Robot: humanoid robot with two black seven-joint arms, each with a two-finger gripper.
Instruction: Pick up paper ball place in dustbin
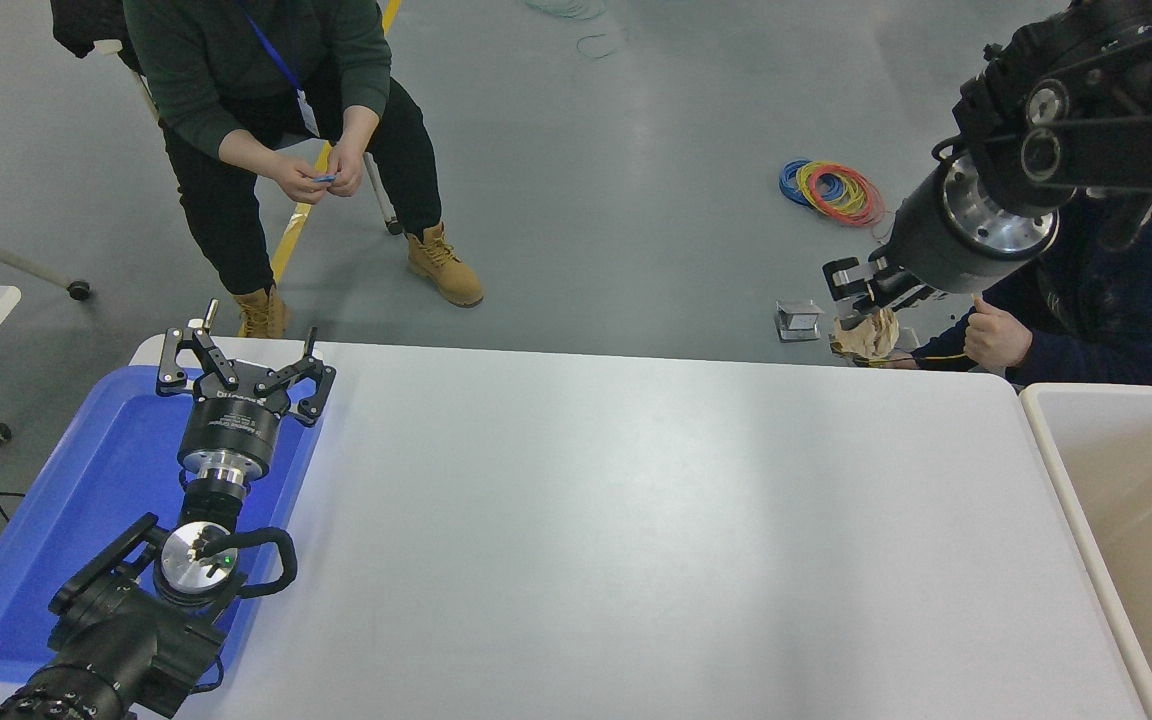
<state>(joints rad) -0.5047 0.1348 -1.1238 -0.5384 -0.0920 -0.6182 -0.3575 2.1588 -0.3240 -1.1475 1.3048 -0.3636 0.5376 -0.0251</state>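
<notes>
My right gripper (pixel 861 305) hangs high over the table's far right edge, shut on the tan-brown paper ball (pixel 866 335), which dangles below its fingers. The dustbin (pixel 1046 440), with a white rounded rim and beige inside, stands at the right edge of the table, to the right of and nearer than the ball. My left gripper (pixel 241 365) is parked open over the blue tray at the lower left.
A shallow blue tray (pixel 96 500) lies at the table's left edge. A person in green sits beyond the far left. Another person's hand (pixel 996 338) is close behind my right gripper at the far right corner. Coloured cable coils (pixel 833 190) lie on the floor.
</notes>
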